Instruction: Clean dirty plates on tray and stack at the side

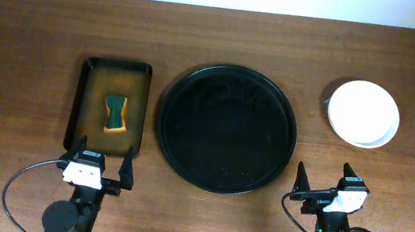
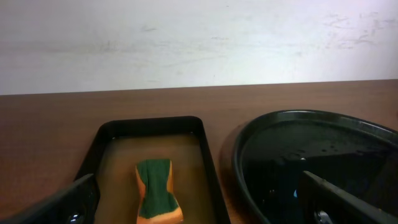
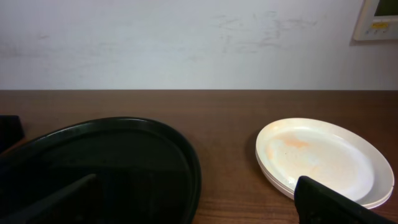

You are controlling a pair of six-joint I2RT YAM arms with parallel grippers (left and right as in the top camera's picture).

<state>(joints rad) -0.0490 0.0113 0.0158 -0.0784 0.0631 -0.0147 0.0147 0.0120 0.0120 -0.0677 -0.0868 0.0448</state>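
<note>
Both the left fingers (image 1: 127, 170) and right fingers (image 1: 302, 180) are hanging spread open; the tray (image 1: 226, 127) is lying ahead between them, the plates (image 1: 364, 112) sitting stacked on the counter (image 1: 31, 42) well beyond the right pair.

The round tray (image 1: 226, 127) fills the middle of the table (image 1: 19, 65); its raised rim is the barrier, and its black floor lies open from above. On its left only a narrow strip of wood parts it from the rectangular tray (image 1: 79, 106), whose walls and sponge (image 1: 115, 113) block a low pass. On its right a wider bare strip runs to the stacked plates (image 1: 364, 114). The left fingers (image 1: 127, 171) stand just short of the rectangular tray's near end; the right fingers (image 1: 301, 182) have open wood ahead toward the plates.
</note>
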